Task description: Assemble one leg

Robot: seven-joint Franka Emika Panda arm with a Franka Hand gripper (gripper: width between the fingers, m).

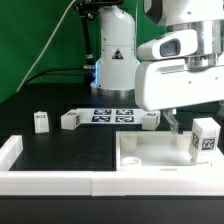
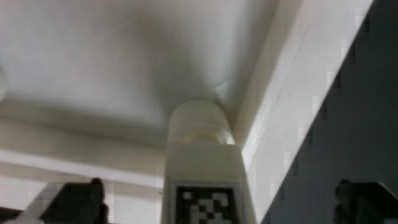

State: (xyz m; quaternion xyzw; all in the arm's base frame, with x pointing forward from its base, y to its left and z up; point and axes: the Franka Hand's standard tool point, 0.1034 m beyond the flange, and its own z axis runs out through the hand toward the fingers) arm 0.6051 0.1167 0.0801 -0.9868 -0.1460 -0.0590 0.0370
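Exterior view: a leg (image 1: 205,137) stood upright in the panel (image 1: 150,150), at its corner on the exterior view's right.
Wrist view: leg (image 2: 203,150) against the panel's rim (image 2: 302,90).
Labels: square black-and-white marker on the leg; no readable writing.
Hand (image 1: 172,122): fingers (image 2: 75,200) apart, holding nothing, beside the leg.
Surface (image 1: 60,150): three more legs (image 1: 41,121) near the marker board (image 1: 112,115).

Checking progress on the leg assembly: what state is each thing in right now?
tool: open, holding nothing
leg: upright on the panel's corner
panel: flat on the table
three loose legs: on the table, untouched
marker board: flat on the table
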